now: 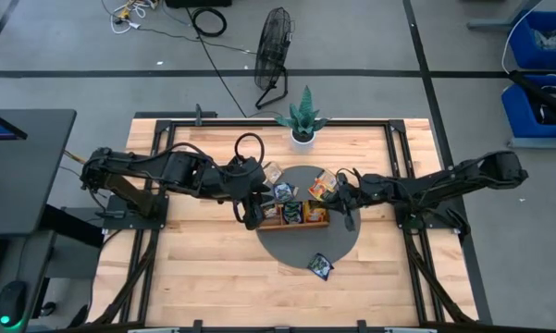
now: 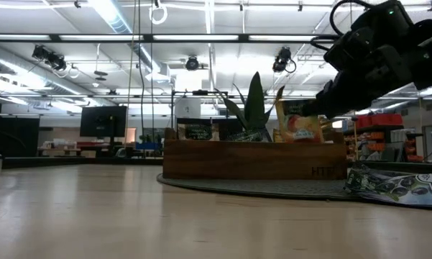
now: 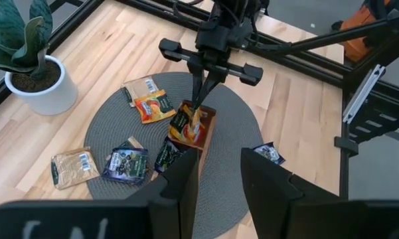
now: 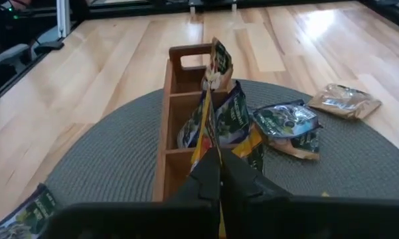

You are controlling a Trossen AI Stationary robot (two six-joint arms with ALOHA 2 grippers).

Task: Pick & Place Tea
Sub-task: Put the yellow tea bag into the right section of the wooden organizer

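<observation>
The wooden tray (image 1: 293, 222) sits on the round grey mat (image 1: 296, 250) with its long axis running left to right across the table. An upright sachet stands in each of its left and middle compartments. Over the right end compartment, the right gripper (image 3: 198, 106) is pinched shut on the top edge of an orange-yellow sachet (image 3: 188, 127), which hangs on edge, its lower part just inside that compartment (tilted a little, printed face toward the left arm). The left gripper (image 3: 219, 176) hovers near the tray's left end, its fingers apart and holding nothing. Other sachets lie flat on the mat behind the tray. A dark sachet (image 1: 320, 266) lies alone at the mat's front edge, well apart from the tray.
</observation>
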